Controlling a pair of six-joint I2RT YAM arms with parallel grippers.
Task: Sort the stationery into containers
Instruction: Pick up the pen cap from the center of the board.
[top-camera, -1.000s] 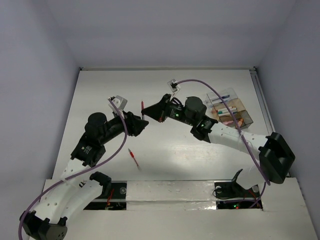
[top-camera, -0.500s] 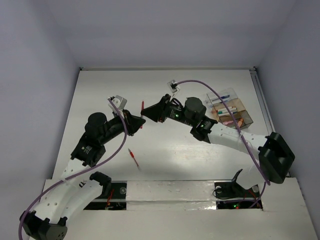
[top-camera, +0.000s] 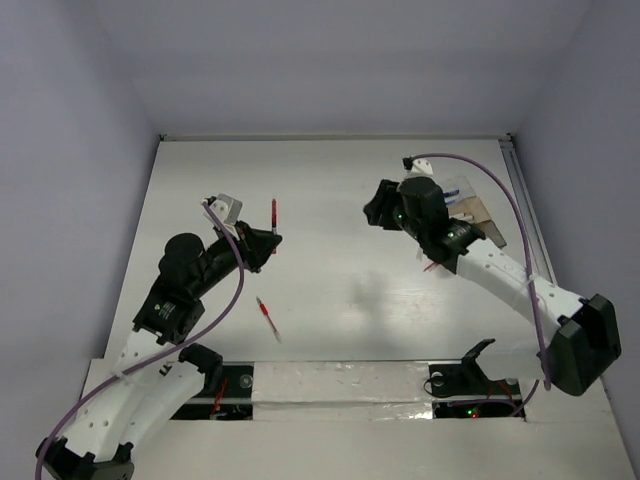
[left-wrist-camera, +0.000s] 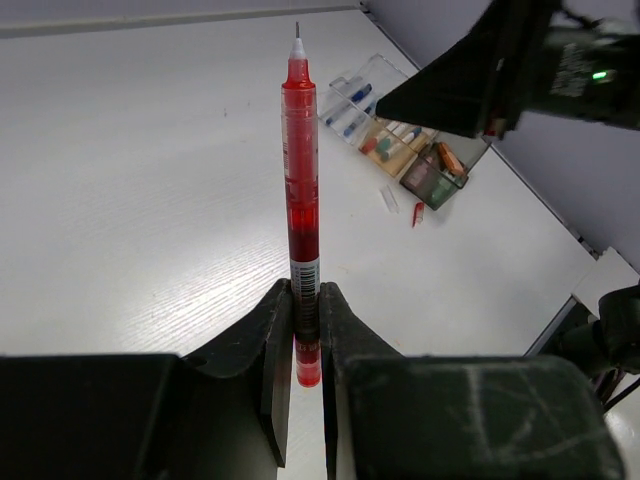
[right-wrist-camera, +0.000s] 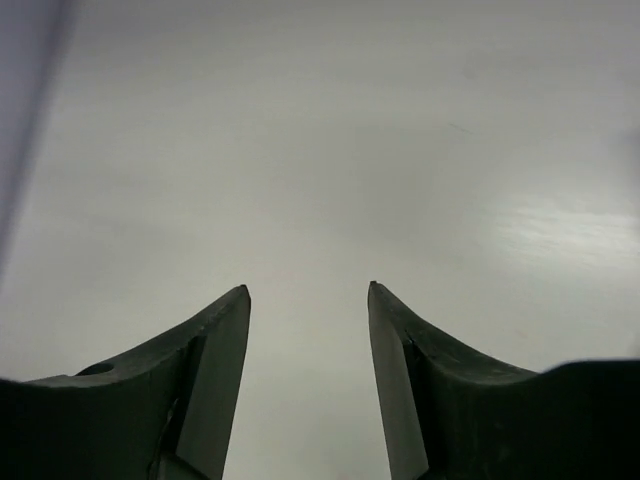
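A red pen (left-wrist-camera: 301, 180) stands upright in my left gripper (left-wrist-camera: 305, 295), which is shut on its lower end; from above the pen (top-camera: 274, 213) sticks up from that gripper (top-camera: 271, 240) at the table's left middle. A second red pen (top-camera: 265, 314) lies on the table nearer the front. The clear organiser box (left-wrist-camera: 400, 130) holds several pens and eraser blocks; from above the box (top-camera: 478, 212) is mostly hidden behind my right arm. My right gripper (top-camera: 371, 212) hovers left of the box, open (right-wrist-camera: 308, 290) with only bare table between its fingers.
A small clear piece (left-wrist-camera: 390, 200) and a small red piece (left-wrist-camera: 417, 215) lie on the table just in front of the box. The right arm (left-wrist-camera: 500, 70) crosses the upper right of the left wrist view. White walls close in the table.
The right gripper has opened, let go of the red pen and drawn back right toward the box. The left gripper has shut on the pen and shifted slightly left with it.
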